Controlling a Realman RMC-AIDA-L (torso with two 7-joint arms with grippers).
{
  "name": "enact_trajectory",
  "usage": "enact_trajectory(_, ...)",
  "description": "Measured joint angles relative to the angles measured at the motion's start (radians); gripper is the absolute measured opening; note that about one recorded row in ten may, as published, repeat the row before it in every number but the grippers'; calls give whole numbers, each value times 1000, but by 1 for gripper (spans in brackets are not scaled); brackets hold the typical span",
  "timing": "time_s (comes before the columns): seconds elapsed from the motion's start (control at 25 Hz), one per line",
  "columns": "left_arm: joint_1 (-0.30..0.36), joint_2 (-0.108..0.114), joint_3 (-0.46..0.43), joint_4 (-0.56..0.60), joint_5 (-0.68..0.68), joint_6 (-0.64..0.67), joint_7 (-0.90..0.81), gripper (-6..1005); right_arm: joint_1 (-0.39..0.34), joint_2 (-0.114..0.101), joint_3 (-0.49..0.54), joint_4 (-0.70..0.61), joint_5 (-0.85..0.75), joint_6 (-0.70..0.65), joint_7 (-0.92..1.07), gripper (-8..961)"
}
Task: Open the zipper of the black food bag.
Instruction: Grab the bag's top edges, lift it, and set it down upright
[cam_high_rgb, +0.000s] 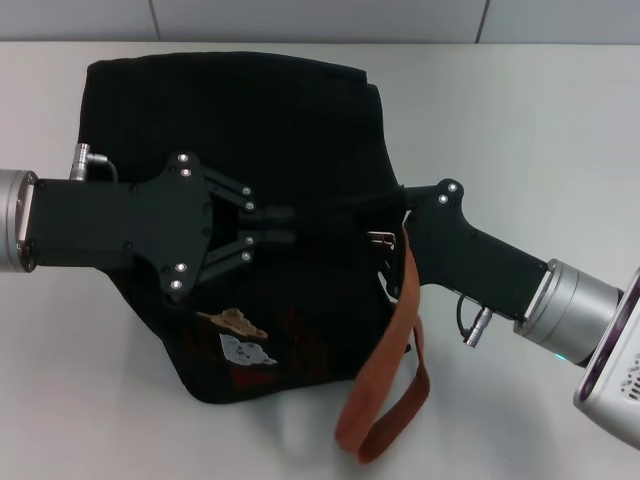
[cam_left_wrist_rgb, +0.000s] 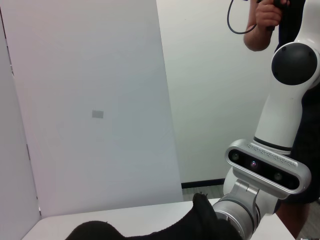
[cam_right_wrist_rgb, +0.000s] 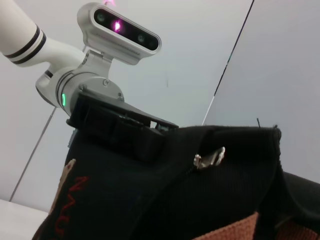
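The black food bag (cam_high_rgb: 270, 110) lies on the white table, its bear patches (cam_high_rgb: 240, 335) and red lettering toward me. An orange-brown strap (cam_high_rgb: 390, 385) hangs off its near right side. My left gripper (cam_high_rgb: 290, 225) reaches in from the left and is pinched on a raised fold of fabric along the bag's top. The zipper's silver pull tab (cam_high_rgb: 378, 238) sits just past the tip of my right gripper (cam_high_rgb: 388, 252), which comes in from the right. In the right wrist view the pull tab (cam_right_wrist_rgb: 210, 158) sticks up free on the bag's ridge, with the left gripper (cam_right_wrist_rgb: 132, 132) resting on the bag behind it.
The white table (cam_high_rgb: 560, 130) runs out to the right and back of the bag. A white wall panel (cam_left_wrist_rgb: 95, 110) stands behind the table. The left wrist view shows my right arm (cam_left_wrist_rgb: 262, 167) and, behind it, a person's hand (cam_left_wrist_rgb: 265, 20) holding a cable.
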Motion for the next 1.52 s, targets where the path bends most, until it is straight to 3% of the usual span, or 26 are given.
enact_trajectory(0.68,-3,-5,-6,-10,-5,-10,8,89,1,0,9,1,0,0,8,0)
enact_trajectory(1.0,-11,-9,-111,-24,-1,-7,10,89,0,0,10,1,0,12,10,8)
enact_trajectory(1.52,10,36,-186,-83,-146,9,28,89,-35,0,12,-14,7,49,11,20)
